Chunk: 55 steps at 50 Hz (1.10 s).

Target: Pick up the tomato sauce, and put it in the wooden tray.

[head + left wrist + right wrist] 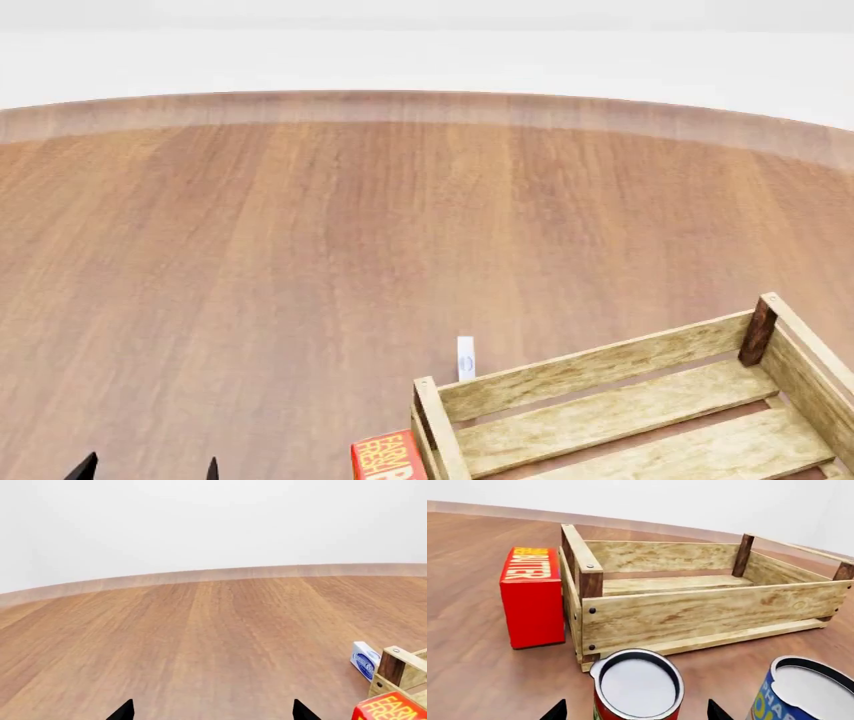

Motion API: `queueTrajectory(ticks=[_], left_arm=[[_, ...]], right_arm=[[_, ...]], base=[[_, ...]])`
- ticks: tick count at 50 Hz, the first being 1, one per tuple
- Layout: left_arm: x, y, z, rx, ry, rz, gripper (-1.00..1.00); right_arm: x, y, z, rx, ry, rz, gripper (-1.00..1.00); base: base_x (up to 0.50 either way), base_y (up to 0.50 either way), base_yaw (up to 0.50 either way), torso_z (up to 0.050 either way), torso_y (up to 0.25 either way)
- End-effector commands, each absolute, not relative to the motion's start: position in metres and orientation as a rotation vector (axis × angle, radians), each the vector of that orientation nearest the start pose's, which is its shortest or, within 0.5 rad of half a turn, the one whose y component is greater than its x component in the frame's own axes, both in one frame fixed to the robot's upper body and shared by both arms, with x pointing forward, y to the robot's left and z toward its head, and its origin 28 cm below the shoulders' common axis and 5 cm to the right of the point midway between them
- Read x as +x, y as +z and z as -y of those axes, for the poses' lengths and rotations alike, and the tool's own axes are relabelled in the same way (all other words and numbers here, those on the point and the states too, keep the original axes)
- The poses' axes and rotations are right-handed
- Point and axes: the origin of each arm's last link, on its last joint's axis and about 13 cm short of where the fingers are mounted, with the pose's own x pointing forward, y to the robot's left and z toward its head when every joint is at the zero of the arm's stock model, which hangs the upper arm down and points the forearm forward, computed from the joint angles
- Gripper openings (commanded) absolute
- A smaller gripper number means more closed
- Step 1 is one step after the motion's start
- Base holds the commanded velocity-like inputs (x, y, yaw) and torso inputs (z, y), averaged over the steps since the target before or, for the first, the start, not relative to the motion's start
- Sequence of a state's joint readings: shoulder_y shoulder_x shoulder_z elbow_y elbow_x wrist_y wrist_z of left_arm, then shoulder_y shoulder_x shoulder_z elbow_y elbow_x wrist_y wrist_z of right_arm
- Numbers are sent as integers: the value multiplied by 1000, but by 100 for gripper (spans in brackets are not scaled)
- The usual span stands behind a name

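In the right wrist view the tomato sauce stands upright on the wood floor, a red-labelled can with a grey-white lid. My right gripper is open, one dark fingertip on each side of the can, with a gap to it on both sides. Just beyond the can lies the wooden tray, with nothing inside it. The head view shows the tray at the lower right, and the can is out of sight there. My left gripper is open over bare floor, seen at the head view's lower left.
A blue-and-yellow can stands close beside the tomato sauce. A red butter box stands against the tray's short side, also seen from the head. A small blue-and-white box lies on the floor near the tray's corner post.
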<state>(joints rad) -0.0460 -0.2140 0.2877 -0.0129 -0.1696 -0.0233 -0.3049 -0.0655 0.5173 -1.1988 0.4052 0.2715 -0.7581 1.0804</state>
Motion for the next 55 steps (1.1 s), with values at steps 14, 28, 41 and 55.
queueTrajectory(ticks=[14,28,41,55], left_arm=[[212,12,-202,43,23,-22,100],[212,12,-202,44,23,-22,100],[212,13,-202,42,24,-22,100],[213,12,-202,43,24,-22,100]], right_arm=[[69,-75,90,-102,-9,-130,100],[80,-80,93,-114,-26,-155,100],[79,-81,92,-113,-21,-159,100],[77,-83,93,-106,-6,-149,-100]], base=[[0,0,0,0,0],[0,0,0,0,0],[0,0,0,0,0],[0,0,0,0,0]])
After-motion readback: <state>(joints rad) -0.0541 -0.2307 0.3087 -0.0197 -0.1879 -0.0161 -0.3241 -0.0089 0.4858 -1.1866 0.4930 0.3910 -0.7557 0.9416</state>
